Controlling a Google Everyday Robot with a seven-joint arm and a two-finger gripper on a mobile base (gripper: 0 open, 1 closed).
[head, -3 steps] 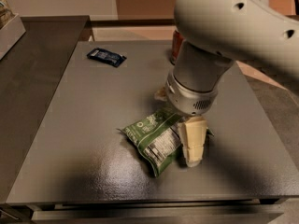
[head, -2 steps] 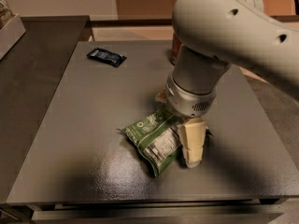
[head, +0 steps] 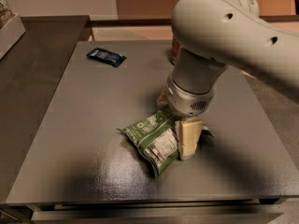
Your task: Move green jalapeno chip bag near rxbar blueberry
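Note:
The green jalapeno chip bag, crinkled green foil with a white nutrition panel, lies on the dark table at centre front. My gripper is down at the bag's right end, touching it, with the white arm reaching in from the upper right. The bag's upper right part is hidden under the wrist. The rxbar blueberry, a small dark blue wrapper, lies flat at the table's far left, well apart from the bag.
A red can stands behind the arm at the table's back, mostly hidden. A light box sits on the counter at the far left. The table's front edge is close to the bag.
The upper arm has shifted a little. The gripper has edged slightly left against the bag. The bag and the bar lie where they were.

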